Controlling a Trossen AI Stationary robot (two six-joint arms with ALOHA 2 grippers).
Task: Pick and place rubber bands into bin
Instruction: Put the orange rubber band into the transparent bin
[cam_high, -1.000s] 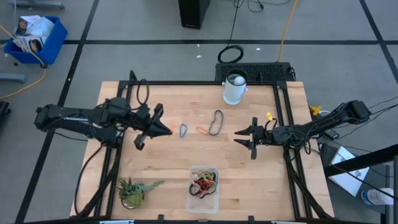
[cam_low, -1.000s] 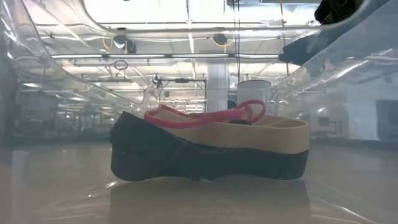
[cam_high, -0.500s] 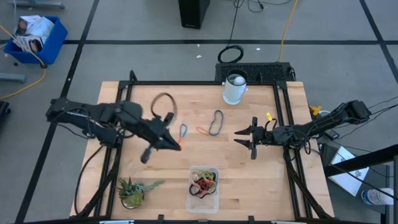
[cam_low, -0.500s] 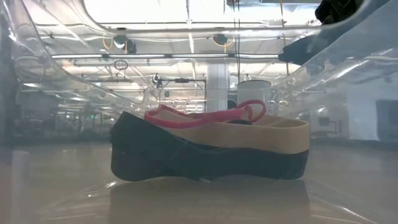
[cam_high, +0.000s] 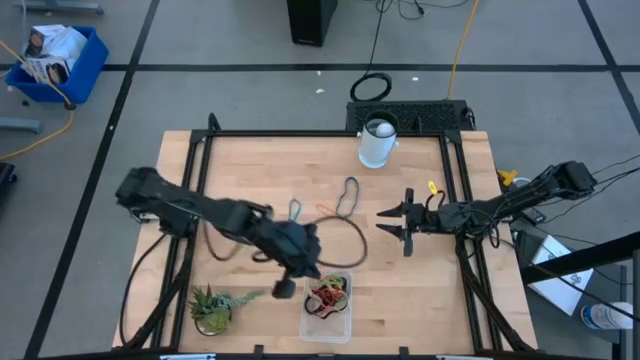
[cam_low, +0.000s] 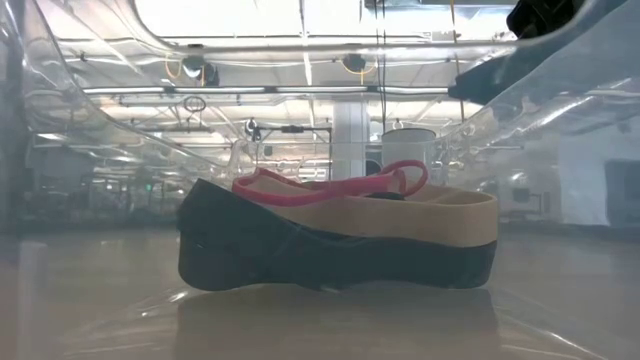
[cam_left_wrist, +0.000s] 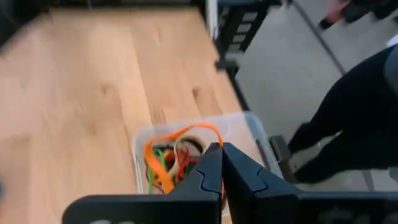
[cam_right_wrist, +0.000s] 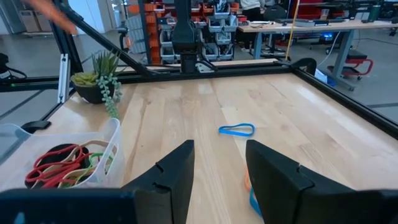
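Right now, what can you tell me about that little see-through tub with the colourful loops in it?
The bin is a small clear plastic tub, rectangular with rounded corners, standing upright on the wooden table near its front edge, right of a small potted plant. Inside lies a tangle of rubber bands: red, orange, green, black and a broad tan one. The left gripper, shut, hangs well above its rim with an orange band looping out from the fingertips over the tub. The right gripper is well away.

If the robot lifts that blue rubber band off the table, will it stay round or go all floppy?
Probably floppy: the blue rubber band is a thin loop lying flat and squashed. Likely very light too, since the bands in the bin bend and tangle easily.
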